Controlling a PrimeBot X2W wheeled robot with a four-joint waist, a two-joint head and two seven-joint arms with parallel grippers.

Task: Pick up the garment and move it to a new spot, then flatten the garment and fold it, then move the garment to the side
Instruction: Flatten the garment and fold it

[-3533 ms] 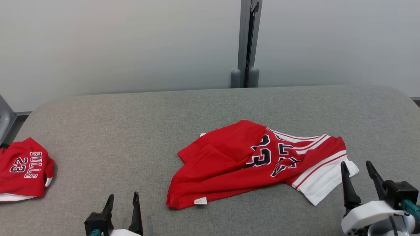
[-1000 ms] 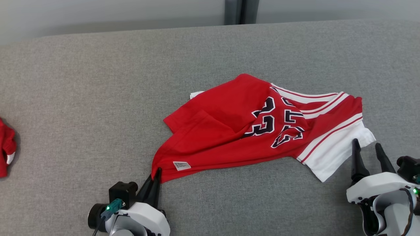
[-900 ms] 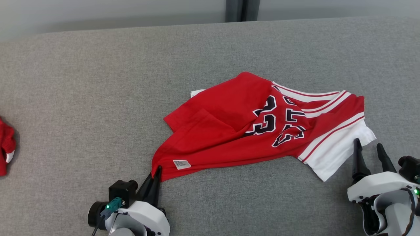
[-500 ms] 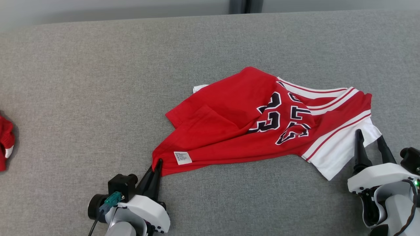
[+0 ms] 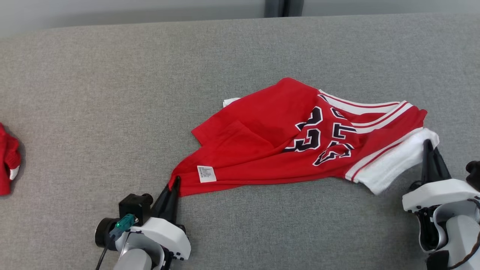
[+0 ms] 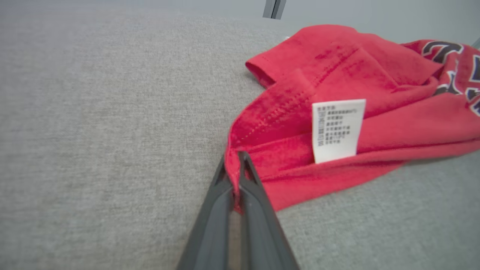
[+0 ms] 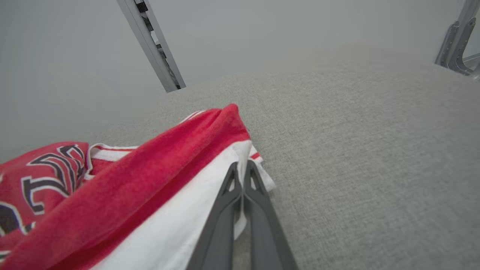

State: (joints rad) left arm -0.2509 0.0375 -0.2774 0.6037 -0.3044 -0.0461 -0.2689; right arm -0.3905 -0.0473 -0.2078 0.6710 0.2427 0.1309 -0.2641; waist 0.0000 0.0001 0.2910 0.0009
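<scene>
Both arms are stretched forward, low over the grey table (image 5: 112, 93). The left hand (image 5: 174, 182) is clamped on the near-left red hem corner of the red number-23 jersey (image 5: 270, 146), just beside its white care label (image 5: 206, 174). The right hand (image 5: 427, 144) is pinched together on the white band at the jersey's right end. The crumpled jersey is laid mid-table, its long axis running left to right, hem corner pointing left.
</scene>
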